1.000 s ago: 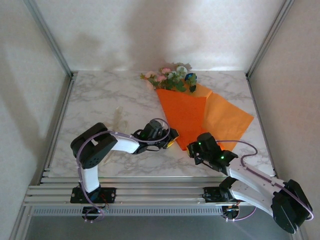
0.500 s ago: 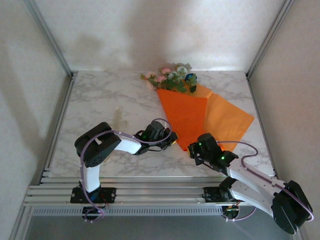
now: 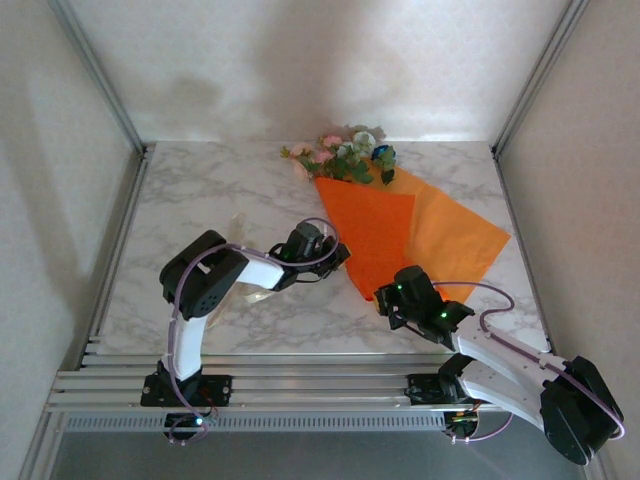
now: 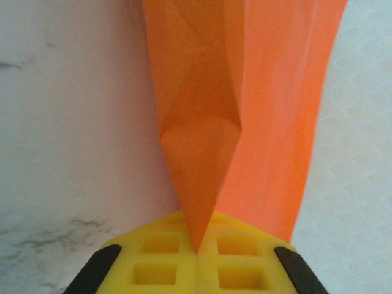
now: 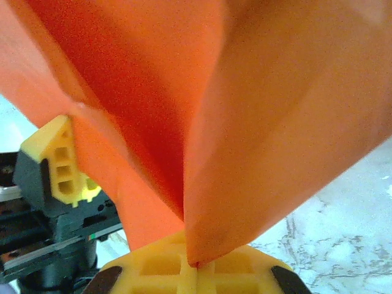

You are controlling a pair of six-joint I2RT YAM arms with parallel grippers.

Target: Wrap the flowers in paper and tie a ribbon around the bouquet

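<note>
The flowers (image 3: pixel 345 157), pink, white and blue with green leaves, lie at the back of the table, their stems hidden under the orange paper (image 3: pixel 445 235). The paper's left part is folded over into a cone shape (image 3: pixel 370 225). My left gripper (image 3: pixel 337 260) is shut on the paper's lower left edge; its yellow pads (image 4: pixel 162 260) pinch a pointed fold (image 4: pixel 199 177). My right gripper (image 3: pixel 385 295) is shut on the paper's near tip, the sheet (image 5: pixel 275 122) rising from its pads (image 5: pixel 159 269). The pale ribbon (image 3: pixel 237 226) lies by the left arm's forearm.
The marble table (image 3: pixel 190 200) is fenced by metal frame posts (image 3: pixel 100 75) at the back corners and a rail (image 3: pixel 300 385) along the near edge. The left gripper's yellow finger (image 5: pixel 58 162) shows in the right wrist view, close beside the paper.
My left gripper has shut on the paper's left edge and drawn a little farther from the near edge. The right gripper has kept its grip and place.
</note>
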